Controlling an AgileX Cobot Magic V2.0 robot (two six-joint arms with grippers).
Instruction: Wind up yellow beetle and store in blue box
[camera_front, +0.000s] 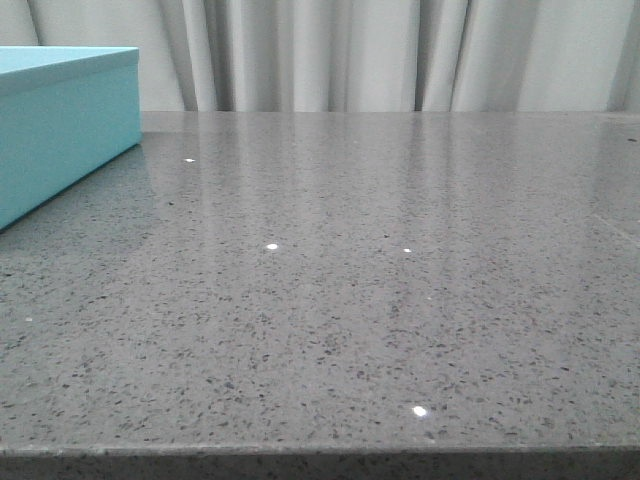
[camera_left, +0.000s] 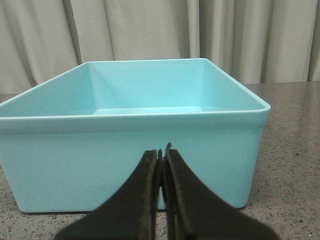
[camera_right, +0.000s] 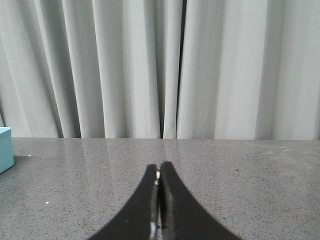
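Observation:
The blue box (camera_front: 60, 120) stands at the far left of the grey table in the front view. It fills the left wrist view (camera_left: 130, 165), open at the top, with what shows of its inside empty. My left gripper (camera_left: 161, 152) is shut and empty, low over the table just in front of the box's near wall. My right gripper (camera_right: 159, 169) is shut and empty, well above the table and facing the curtain. A corner of the box shows at the edge of the right wrist view (camera_right: 5, 147). The yellow beetle is out of view. Neither gripper shows in the front view.
The grey speckled table (camera_front: 350, 300) has its front edge along the bottom of the front view. A pale curtain (camera_front: 400, 50) hangs behind the table.

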